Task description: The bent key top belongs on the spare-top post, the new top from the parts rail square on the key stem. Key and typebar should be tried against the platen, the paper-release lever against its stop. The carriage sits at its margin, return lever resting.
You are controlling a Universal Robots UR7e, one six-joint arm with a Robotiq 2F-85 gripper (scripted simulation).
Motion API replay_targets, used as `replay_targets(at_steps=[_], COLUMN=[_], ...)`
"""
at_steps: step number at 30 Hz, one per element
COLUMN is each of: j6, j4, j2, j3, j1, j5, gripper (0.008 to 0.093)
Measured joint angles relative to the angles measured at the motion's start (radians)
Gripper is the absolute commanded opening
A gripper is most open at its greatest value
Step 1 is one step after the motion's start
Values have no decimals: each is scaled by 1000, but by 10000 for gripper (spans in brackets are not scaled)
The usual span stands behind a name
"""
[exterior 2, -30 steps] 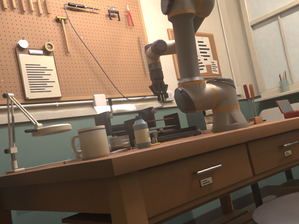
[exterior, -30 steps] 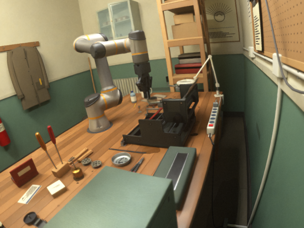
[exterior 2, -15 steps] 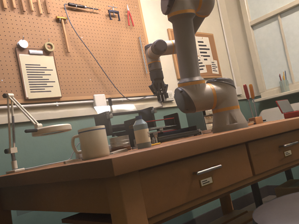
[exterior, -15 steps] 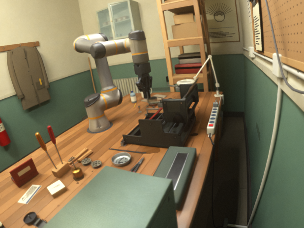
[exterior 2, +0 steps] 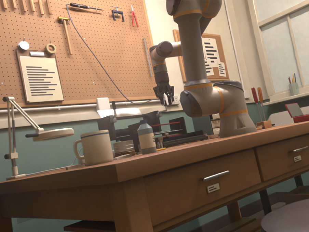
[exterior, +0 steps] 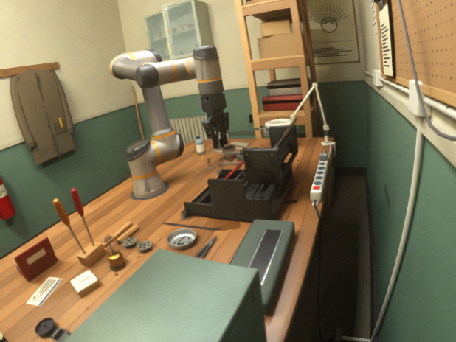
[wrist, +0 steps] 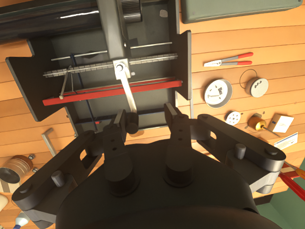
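Note:
The carriage return lever (wrist: pixel 127 92), a pale metal arm with a dark knob (wrist: pixel 132 127) at its end, reaches from its pivot on the carriage toward me, and the knob lies between my fingers, close to one of them. The dark typewriter frame (exterior: pixel 245 180) (wrist: pixel 108 74) sits below with its red bar (wrist: pixel 112 91) across the middle and the black platen (wrist: pixel 46 18) at its far side. My gripper (wrist: pixel 145 118) (exterior: pixel 217 142) (exterior 2: pixel 165 100) hangs above the frame's end nearest the arm's base. It is open and holds nothing.
A pegboard with hung tools stands behind the bench. Red-handled pliers (wrist: pixel 228 60), a round dish (wrist: pixel 218 90), a small tin (wrist: pixel 256 86) and a brass oiler (wrist: pixel 256 123) lie beside the frame. A mug (exterior 2: pixel 96 147), a bottle (exterior 2: pixel 146 137) and a desk lamp (exterior 2: pixel 48 133) stand at the bench end.

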Motion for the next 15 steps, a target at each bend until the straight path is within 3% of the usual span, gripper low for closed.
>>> replay_targets(at_steps=[15], j6=[0], j4=[-1], j2=[0], j3=[-1], j1=[0], j5=[-1], gripper=[875])
